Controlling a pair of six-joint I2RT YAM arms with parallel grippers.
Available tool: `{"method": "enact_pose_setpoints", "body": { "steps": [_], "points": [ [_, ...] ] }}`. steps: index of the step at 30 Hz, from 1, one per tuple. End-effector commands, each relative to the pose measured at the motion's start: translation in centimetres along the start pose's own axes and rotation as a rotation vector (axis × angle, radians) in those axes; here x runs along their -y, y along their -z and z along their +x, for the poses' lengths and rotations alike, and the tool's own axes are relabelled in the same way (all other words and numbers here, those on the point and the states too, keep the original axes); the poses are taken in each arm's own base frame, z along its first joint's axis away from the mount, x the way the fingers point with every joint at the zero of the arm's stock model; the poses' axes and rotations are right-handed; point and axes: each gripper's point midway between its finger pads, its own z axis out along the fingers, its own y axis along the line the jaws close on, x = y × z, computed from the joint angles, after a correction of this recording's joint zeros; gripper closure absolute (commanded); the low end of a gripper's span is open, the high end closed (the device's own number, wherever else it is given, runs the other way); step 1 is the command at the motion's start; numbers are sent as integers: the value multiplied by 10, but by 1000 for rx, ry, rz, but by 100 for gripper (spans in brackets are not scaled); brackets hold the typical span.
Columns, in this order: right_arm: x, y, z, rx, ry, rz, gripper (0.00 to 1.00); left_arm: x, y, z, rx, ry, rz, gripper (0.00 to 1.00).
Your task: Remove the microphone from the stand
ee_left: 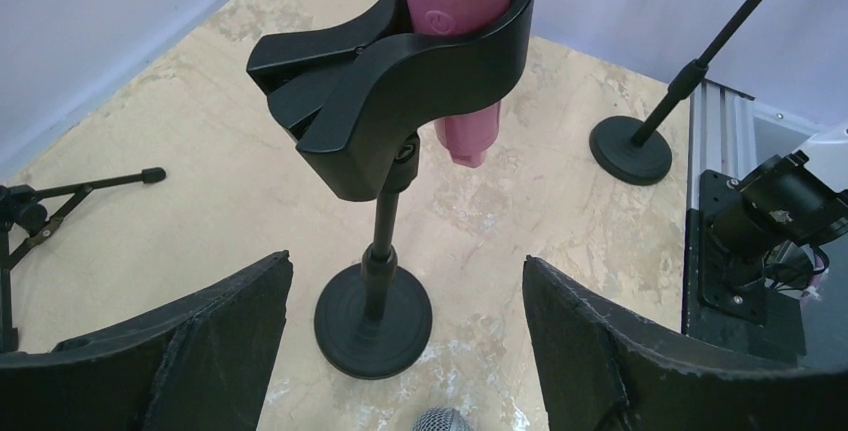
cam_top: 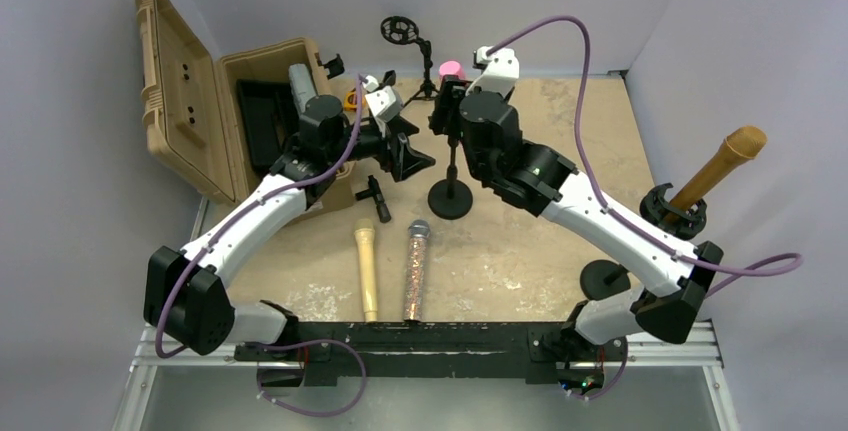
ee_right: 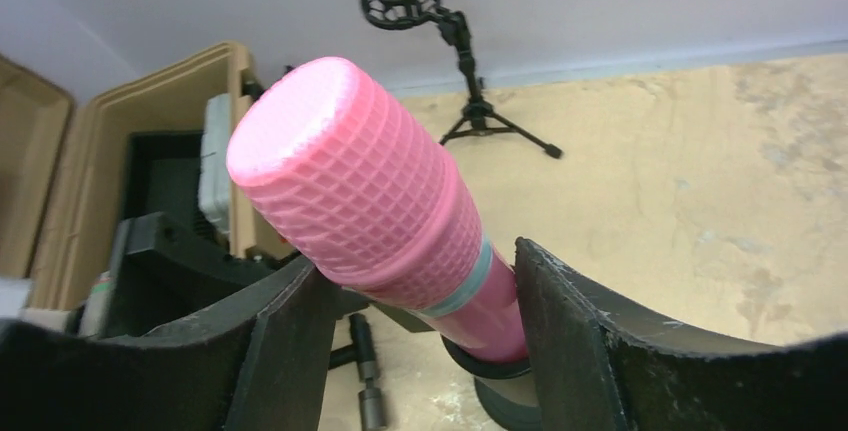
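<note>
A pink microphone [cam_top: 452, 68] sits in the black clip [ee_left: 400, 81] of a round-based stand [cam_top: 449, 198] at the middle of the table. In the right wrist view the microphone's mesh head [ee_right: 350, 186] points toward the camera. My right gripper [ee_right: 415, 291] has one finger on each side of it, just below the head, and is closing on it [cam_top: 450, 106]. My left gripper [cam_top: 415, 156] is open and empty, just left of the stand. In the left wrist view its fingers [ee_left: 405, 351] flank the stand's pole and base [ee_left: 373, 321] without touching them.
An open tan case [cam_top: 220, 111] stands at the back left. A gold microphone [cam_top: 366, 266] and a glittery one [cam_top: 416, 266] lie in front of the stand. A tripod stand [cam_top: 405, 36] is at the back. A tan microphone in a stand [cam_top: 715, 171] is at the right.
</note>
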Motion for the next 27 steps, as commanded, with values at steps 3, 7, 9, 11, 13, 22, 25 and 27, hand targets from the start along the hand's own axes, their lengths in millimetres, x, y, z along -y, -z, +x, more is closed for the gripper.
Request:
{"method": "enact_pose_setpoints", "body": {
  "steps": [3, 7, 9, 11, 13, 22, 25, 27],
  "points": [
    [11, 5, -25, 121, 63, 67, 59, -3, 0, -22, 32, -43, -8, 16],
    [-17, 6, -38, 194, 97, -109, 97, -6, 0, -25, 40, -45, -23, 13],
    [-36, 14, -48, 237, 131, -238, 100, -15, 0, -26, 41, -66, -49, 12],
    [-48, 25, -57, 284, 173, -337, 100, -28, 1, -29, 48, -75, -79, 12],
    [-55, 36, -63, 335, 235, -420, 100, -38, 6, -39, 90, -63, -66, 12],
    [-56, 42, -36, 360, 402, -511, 100, -30, 12, -55, 190, -154, 210, 16],
    [-58, 41, -34, 356, 408, -520, 100, -26, 10, -60, 231, -170, 263, 16],
    [-59, 42, -33, 357, 411, -532, 100, -23, 6, -59, 230, -175, 297, 16]
  ]
}}
